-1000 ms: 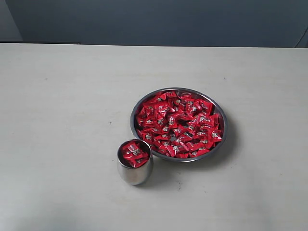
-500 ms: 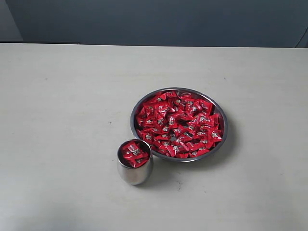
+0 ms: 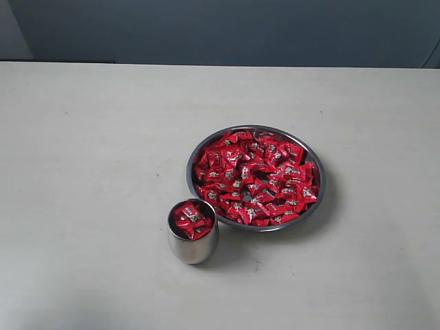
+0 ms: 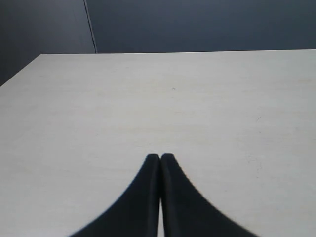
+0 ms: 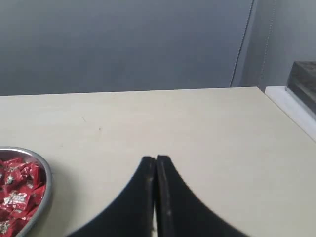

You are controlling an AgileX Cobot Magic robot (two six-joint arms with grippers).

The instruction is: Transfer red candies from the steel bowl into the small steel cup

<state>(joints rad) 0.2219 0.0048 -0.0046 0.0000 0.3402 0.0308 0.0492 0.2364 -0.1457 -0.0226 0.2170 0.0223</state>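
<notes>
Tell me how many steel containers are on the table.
2: the steel bowl, right of centre and full of red candies, and the small steel cup in front of its left edge, holding a few more. None seems hidden.

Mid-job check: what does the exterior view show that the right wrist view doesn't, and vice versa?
Exterior only: the small steel cup, upright, with red candies inside. Right wrist only: the right gripper, jaws shut, holding nothing. Both: the table and the steel bowl of candies; the wrist view catches just one edge of it.
</notes>
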